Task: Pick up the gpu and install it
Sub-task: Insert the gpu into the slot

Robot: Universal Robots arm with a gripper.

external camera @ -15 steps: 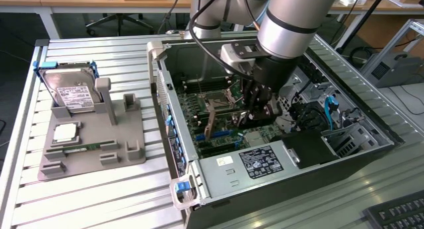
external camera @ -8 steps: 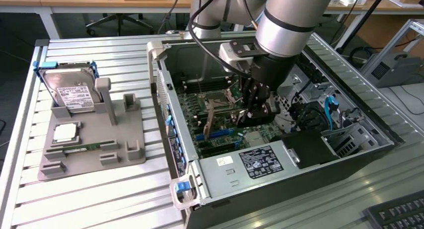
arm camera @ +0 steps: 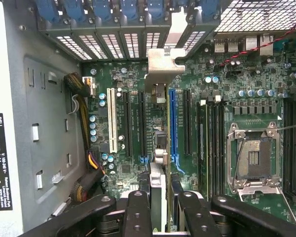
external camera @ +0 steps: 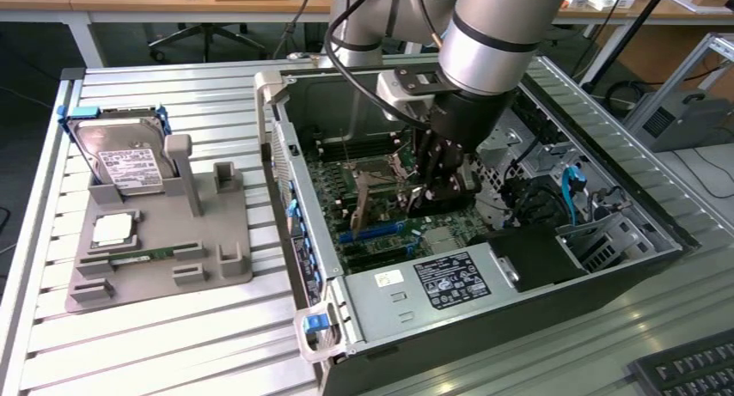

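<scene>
A: Surface? Room?

B: Ribbed metal bench. An open Dell tower case lies on its side on it. At the exterior view's left, a grey fixture tray holds a silver hard drive, a CPU and a green memory stick. Behind: desks, an office chair base. A keyboard corner sits at lower right.

A: Hand?

B: The hand is inside the case, clenched on the gpu, which stands edge-on between its fingers.

A: Card position?

B: Upright over the motherboard, just beside the blue slot; silver bracket at the rear slot openings. Whether it is seated, I cannot tell.
</scene>
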